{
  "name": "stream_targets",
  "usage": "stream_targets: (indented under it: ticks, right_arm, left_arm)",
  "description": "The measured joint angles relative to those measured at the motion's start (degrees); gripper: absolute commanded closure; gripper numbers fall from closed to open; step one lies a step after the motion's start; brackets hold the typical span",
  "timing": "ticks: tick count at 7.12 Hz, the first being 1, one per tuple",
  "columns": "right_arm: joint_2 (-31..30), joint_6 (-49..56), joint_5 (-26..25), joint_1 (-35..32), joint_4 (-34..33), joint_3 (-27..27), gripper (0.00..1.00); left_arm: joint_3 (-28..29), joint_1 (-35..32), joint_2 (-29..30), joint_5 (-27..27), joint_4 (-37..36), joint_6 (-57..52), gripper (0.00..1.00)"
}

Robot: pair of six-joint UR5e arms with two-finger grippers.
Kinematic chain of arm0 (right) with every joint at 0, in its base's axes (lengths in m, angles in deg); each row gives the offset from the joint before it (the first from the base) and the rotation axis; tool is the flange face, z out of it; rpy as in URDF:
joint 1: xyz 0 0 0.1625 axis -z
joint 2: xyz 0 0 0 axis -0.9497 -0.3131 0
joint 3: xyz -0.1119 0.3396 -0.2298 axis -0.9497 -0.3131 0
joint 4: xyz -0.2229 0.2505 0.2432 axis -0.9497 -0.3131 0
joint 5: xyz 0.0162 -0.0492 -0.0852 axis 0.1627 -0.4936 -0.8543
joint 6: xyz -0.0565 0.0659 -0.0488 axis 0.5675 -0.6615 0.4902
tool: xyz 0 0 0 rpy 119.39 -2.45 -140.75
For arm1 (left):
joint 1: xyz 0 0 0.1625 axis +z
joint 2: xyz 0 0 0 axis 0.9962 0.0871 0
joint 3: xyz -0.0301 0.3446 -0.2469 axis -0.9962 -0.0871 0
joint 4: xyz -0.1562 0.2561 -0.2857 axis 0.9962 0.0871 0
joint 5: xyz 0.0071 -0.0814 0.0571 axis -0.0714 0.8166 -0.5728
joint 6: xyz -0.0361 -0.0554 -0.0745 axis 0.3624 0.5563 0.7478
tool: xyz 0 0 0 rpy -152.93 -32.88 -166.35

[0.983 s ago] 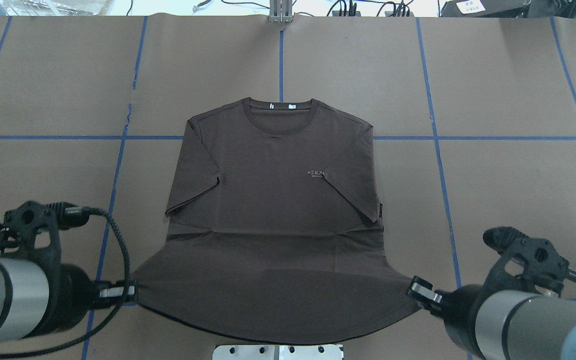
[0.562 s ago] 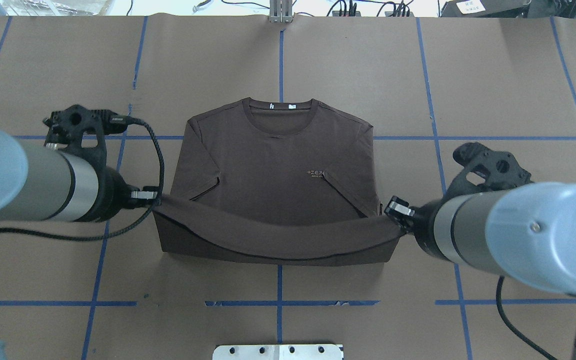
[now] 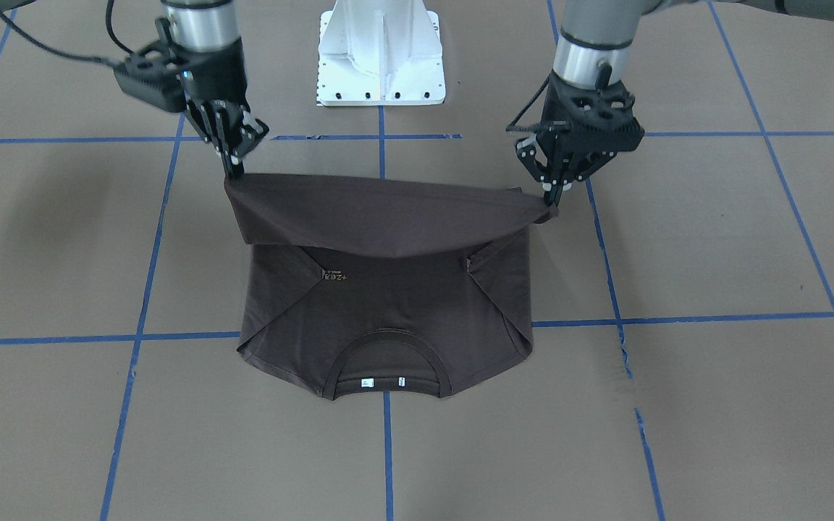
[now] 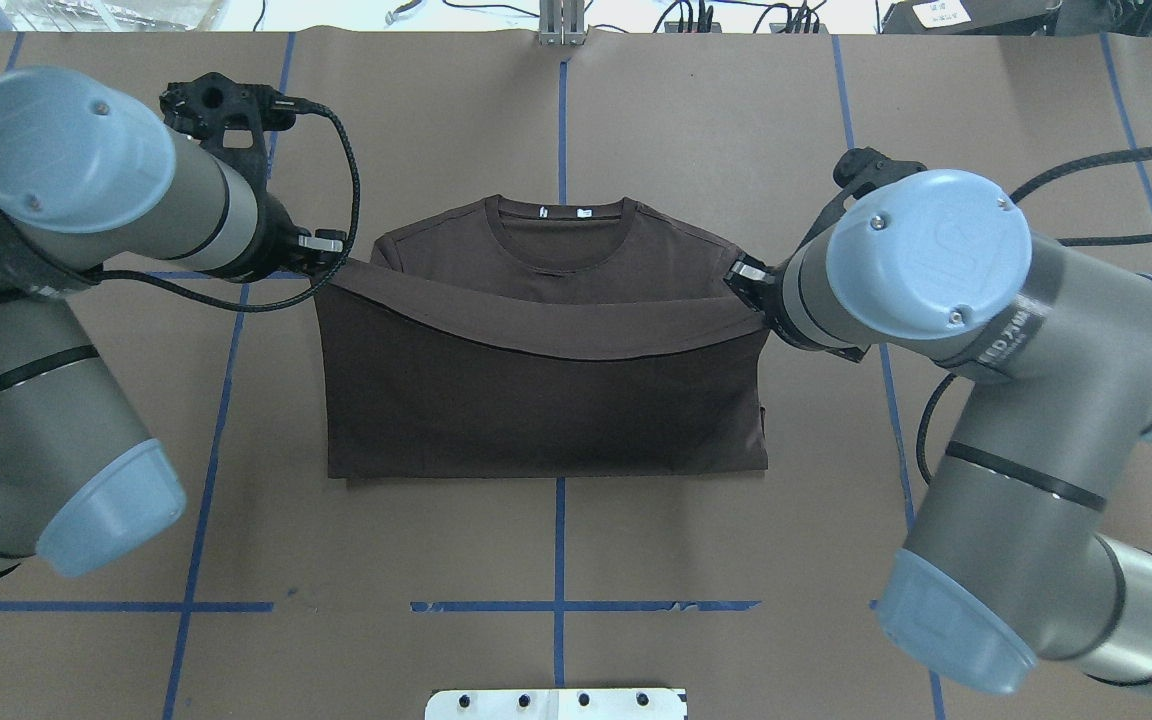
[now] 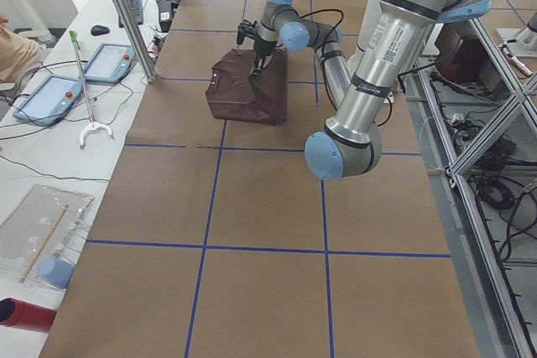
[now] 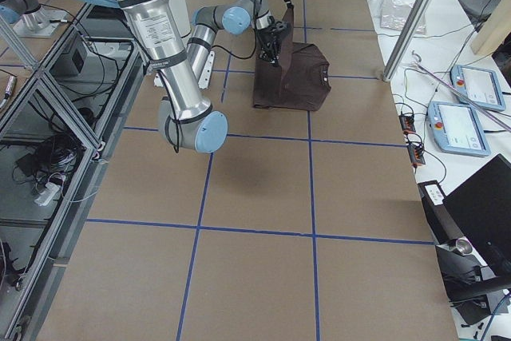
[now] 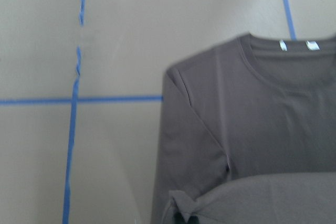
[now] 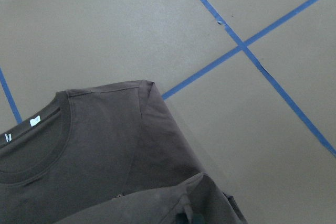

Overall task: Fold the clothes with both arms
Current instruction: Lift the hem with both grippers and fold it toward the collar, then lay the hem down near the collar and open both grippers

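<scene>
The dark brown T-shirt (image 4: 546, 400) lies on the brown table, its collar and white tags (image 4: 561, 212) at the far side. Its lower half is being doubled over the chest, and the hem hangs in a sagging band between both grippers, just short of the collar. My left gripper (image 4: 331, 258) is shut on the hem's left corner, raised above the left shoulder; it also shows in the front view (image 3: 551, 195). My right gripper (image 4: 741, 275) is shut on the hem's right corner; it also shows in the front view (image 3: 234, 170). The wrist views show the pinched corners (image 7: 181, 208) (image 8: 194, 203).
The white pedestal base (image 3: 381, 58) stands at the near table edge behind the shirt's fold. Blue tape lines (image 4: 226, 330) grid the brown table cover. A metal post (image 4: 561, 25) stands at the far edge. Tablets (image 5: 50, 98) lie on the operators' side bench.
Both grippers have carried the hem from the near table edge forward toward the collar. The shirt's lower half does not yet cover the chest lettering and the sleeves.
</scene>
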Motion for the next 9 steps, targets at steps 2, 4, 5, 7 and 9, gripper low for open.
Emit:
stream_targets:
  ticks: [2, 4, 5, 7, 9]
  right_arm:
    - [0.67, 2.25, 0.03, -1.87, 8.41, -8.64, 1.00]
    - [3.77, 3.25, 0.01, -2.75, 13.53, -17.38, 1.00]
    - [5.19, 3.62, 0.03, -3.55, 16.51, -22.14, 1.00]
    - [6.15, 4.87, 0.63, -5.51, 20.77, -28.46, 1.00]
    - [6.21, 5.66, 1.16, -6.47, 21.83, -31.32, 1.00]
  left_arm:
    - [10.34, -0.83, 1.61, -0.04, 9.92, -0.49, 1.00]
    - [17.94, -1.18, 3.18, -0.27, 16.25, -0.84, 1.00]
    - [21.80, -1.21, 4.05, -0.40, 19.12, -0.87, 1.00]
    - [28.28, -1.25, 5.43, -0.62, 23.81, -0.84, 1.00]
    - [31.64, -1.25, 5.73, -1.67, 25.81, -0.83, 1.00]
